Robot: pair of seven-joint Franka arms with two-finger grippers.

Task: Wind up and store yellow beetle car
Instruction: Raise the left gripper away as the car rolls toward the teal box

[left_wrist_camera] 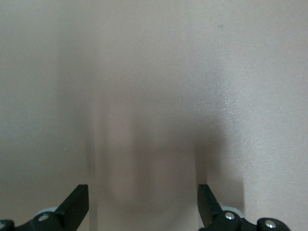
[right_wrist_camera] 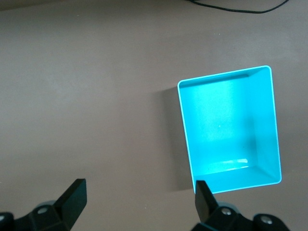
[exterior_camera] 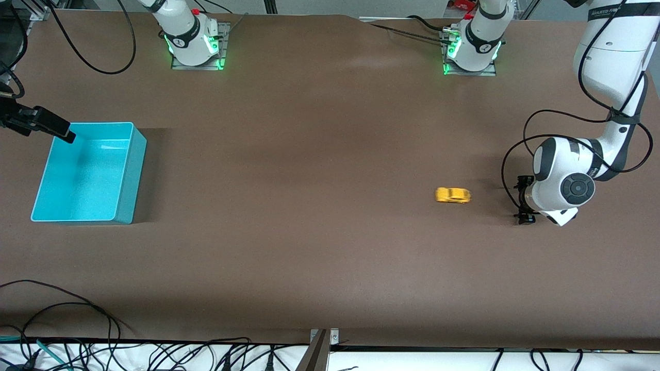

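The yellow beetle car (exterior_camera: 452, 195) stands on the brown table toward the left arm's end, and its outline looks smeared. My left gripper (exterior_camera: 521, 200) is low over the table beside it, a short gap away, open and holding nothing. In the left wrist view the left gripper (left_wrist_camera: 143, 197) frames only bare, streaky table; the car is out of that view. My right gripper (exterior_camera: 64, 134) hangs open by the corner of the turquoise bin (exterior_camera: 131, 175). The right wrist view shows the right gripper (right_wrist_camera: 139, 192) over bare table next to the bin (right_wrist_camera: 228, 130), which has nothing in it.
Both arm bases (exterior_camera: 193, 44) (exterior_camera: 472, 49) stand along the table edge farthest from the front camera. Loose cables (exterior_camera: 62, 314) trail over the near edge at the right arm's end. The left arm's white wrist (exterior_camera: 564, 180) hangs low over the table's end.
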